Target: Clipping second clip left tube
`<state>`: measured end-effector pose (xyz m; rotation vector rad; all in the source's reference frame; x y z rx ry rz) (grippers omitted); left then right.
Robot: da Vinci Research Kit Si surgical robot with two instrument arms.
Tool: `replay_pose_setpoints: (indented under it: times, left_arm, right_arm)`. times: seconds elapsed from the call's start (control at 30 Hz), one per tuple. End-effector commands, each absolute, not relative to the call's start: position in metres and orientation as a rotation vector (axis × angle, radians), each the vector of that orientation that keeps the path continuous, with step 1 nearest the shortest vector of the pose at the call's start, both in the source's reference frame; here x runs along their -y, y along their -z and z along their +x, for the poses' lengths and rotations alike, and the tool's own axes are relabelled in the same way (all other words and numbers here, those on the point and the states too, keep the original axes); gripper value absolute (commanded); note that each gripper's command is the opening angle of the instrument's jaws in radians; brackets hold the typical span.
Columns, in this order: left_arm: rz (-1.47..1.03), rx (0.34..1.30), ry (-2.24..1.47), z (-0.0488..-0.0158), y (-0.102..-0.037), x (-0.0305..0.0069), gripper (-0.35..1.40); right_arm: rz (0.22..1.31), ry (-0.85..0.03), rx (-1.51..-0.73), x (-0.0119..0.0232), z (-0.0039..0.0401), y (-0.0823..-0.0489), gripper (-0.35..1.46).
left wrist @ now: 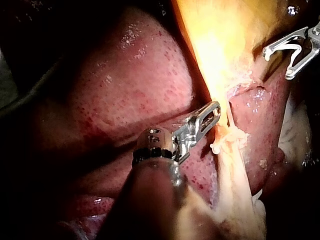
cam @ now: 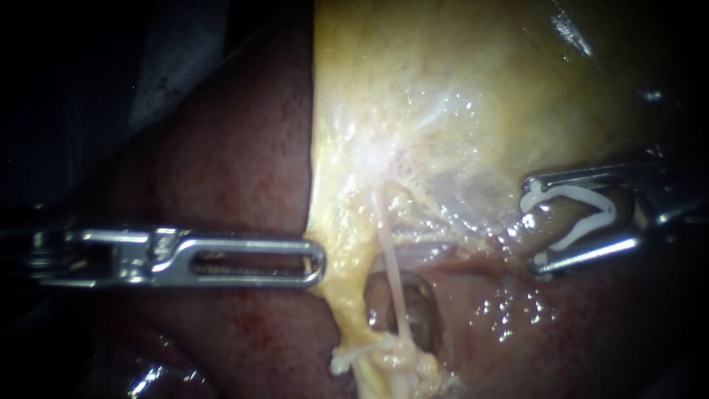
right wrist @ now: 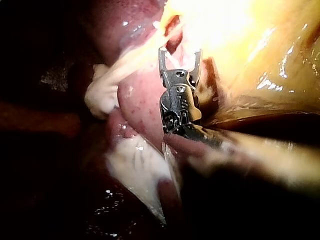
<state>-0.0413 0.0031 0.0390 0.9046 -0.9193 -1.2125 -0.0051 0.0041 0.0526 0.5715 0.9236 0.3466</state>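
A thin pale tube (cam: 391,266) runs down from the yellow gallbladder (cam: 458,89) to a frayed white stump (cam: 369,358); a white clip already sits across its lower end. My right instrument (cam: 530,229) comes in from the right with its jaws wide apart, holding a white V-shaped clip (cam: 583,214) between them. It stays clear of the tube, off to the tube's right. My left instrument (cam: 321,262), with slotted jaws lying together, grips the gallbladder's edge just left of the tube. In the right wrist view the jaws (right wrist: 180,52) gape toward the tube (right wrist: 135,55).
Dark red liver (cam: 221,162) lies under and left of the gallbladder. A hollow (cam: 413,310) opens behind the tube's lower part. In the left wrist view the left jaws (left wrist: 212,112) sit beside the stump (left wrist: 230,140), the right instrument (left wrist: 276,64) beyond.
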Motion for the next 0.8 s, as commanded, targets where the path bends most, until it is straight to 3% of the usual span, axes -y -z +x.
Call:
replay_pose_setpoints:
  times: [0.03,0.37,0.8]
  left_arm:
    - [0.905,0.92,1.212,-0.0412,-0.0389,-0.0031,-0.33]
    - [0.903,0.921,1.215,-0.0412,-0.0386,-0.003,-0.33]
    - [0.902,0.921,1.215,-0.0413,-0.0387,-0.0031,-0.33]
  right_arm:
    - [0.573,-0.346,-0.923,-0.0041,-0.0051,-0.0526,0.58]
    - [0.606,-0.324,-0.93,-0.0023,-0.0033,-0.0529,0.57]
    - [0.692,-0.3,-0.932,0.0028,0.0031,-0.0565,0.57]
